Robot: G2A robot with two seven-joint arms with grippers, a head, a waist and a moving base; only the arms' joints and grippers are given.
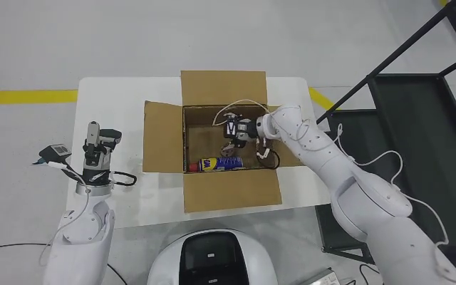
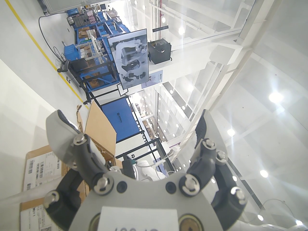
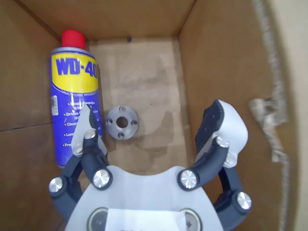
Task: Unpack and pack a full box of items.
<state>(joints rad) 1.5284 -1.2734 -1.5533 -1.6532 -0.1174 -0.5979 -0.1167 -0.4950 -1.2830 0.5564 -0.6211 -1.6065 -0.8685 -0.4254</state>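
The right jaws hang spread wide and empty inside the open cardboard box (image 1: pixel 163 135) at the middle of the white tabletop (image 1: pixel 114 100), lowered partway toward its floor. Two items lie there: a blue-and-yellow spray can (image 3: pixel 72 102) on its side along the near wall, red cap pointing left, and a small round metal flange (image 3: pixel 122 122) just beside it on the far side, flat on the cardboard. The left jaws are also open and hold nothing, raised and pointing upward over the left end of the tabletop, well apart from the box. The packing looks under way, with these two pieces put in. The flange would be the awkward one to take back out: it is thin and lies flush, so closing jaws could skid over it or dig into the cardboard. One finger (image 3: pixel 84 121) sits close over the can, so a descent here could nudge it and make it roll. The box wall on the right jaws' far side leaves little room to shift.
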